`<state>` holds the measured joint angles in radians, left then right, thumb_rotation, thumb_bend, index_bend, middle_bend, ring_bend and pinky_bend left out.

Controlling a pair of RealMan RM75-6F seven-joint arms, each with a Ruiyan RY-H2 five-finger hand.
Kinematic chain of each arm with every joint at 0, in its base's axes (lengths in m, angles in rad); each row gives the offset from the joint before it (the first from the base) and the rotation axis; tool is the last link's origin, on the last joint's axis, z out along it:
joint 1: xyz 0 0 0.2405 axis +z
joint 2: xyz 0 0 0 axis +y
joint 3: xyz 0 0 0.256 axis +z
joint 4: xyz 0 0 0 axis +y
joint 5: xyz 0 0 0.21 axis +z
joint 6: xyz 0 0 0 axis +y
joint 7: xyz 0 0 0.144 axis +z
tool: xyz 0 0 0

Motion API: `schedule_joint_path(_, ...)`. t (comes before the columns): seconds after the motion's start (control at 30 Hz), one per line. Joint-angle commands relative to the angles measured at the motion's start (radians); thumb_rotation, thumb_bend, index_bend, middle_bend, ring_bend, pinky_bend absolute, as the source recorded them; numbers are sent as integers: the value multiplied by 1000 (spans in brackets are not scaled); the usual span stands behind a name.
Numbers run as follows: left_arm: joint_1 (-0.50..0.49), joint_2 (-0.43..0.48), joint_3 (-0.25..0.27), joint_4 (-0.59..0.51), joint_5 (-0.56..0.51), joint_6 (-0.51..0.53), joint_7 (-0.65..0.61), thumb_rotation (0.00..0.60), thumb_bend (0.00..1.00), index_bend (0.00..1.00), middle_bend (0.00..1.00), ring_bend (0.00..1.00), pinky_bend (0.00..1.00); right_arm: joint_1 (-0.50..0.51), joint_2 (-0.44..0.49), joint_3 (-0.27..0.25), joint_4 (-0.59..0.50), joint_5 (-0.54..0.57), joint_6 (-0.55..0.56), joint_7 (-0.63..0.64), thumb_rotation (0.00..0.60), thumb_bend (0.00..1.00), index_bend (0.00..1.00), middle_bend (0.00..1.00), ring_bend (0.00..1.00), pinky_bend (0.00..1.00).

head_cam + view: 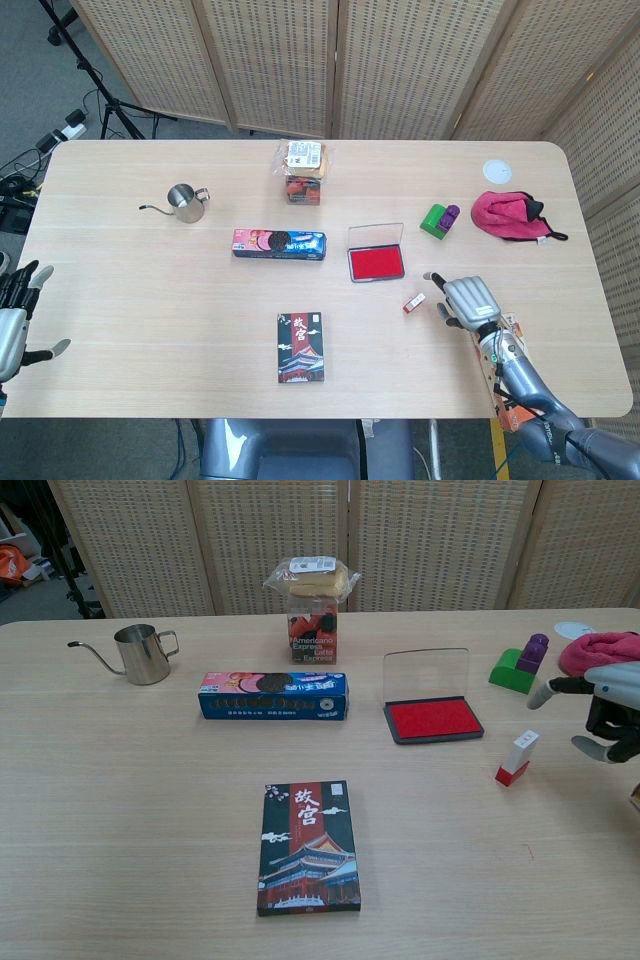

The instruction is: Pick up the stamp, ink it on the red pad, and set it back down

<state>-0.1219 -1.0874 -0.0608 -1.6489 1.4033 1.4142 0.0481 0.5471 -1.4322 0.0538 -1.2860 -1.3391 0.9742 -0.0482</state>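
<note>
The small white stamp with a red base [413, 303] [517, 759] stands upright on the table, just right of and nearer than the open red ink pad [376, 263] [433, 720]. My right hand [470, 300] [606, 712] hovers a short way to the stamp's right, fingers apart and holding nothing, with a clear gap between it and the stamp. My left hand [18, 312] hovers at the table's far left edge, fingers spread and empty; the chest view does not show it.
A blue cookie box [279, 244], a dark book-like box [300, 347], a steel pouring kettle [183, 202], a snack pack on a carton [303, 170], a green and purple block [438, 218], a pink cloth [512, 215] and a white lid [497, 170] lie around.
</note>
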Motion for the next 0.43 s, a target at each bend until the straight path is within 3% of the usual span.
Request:
schedule_joint_path(0.03, 3, 6, -1, -2, 4, 7, -12, 600, 0, 0, 0, 0, 0, -39, 56, -3, -35, -17, 67, 12, 600, 537, 195, 896, 998, 1000)
schedule_joint_path(0.13, 7, 13, 0, -4, 11, 14, -27, 600, 0, 0, 0, 0, 0, -78, 109, 0, -69, -37, 142, 47, 600, 476, 193, 752, 897, 995)
schedule_joint_path(0.2, 9, 19, 3, -6, 20, 17, -37, 600, 0, 0, 0, 0, 0, -120, 156, 2, -106, -66, 229, 94, 600, 355, 174, 588, 703, 886)
schedule_joint_path(0.33, 15, 27, 9, -8, 38, 29, -50, 600, 0, 0, 0, 0, 0, -196, 220, -10, -158, -133, 383, 142, 600, 28, 102, 186, 182, 462)
schedule_joint_path(0.37, 18, 30, 10, -9, 45, 38, -54, 600, 0, 0, 0, 0, 0, -219, 232, -16, -170, -153, 428, 144, 600, 0, 69, 93, 85, 366)
schedule_joint_path(0.43, 26, 35, 12, -13, 59, 55, -62, 600, 0, 0, 0, 0, 0, -262, 240, -24, -187, -187, 514, 136, 600, 0, 20, 10, 7, 269)
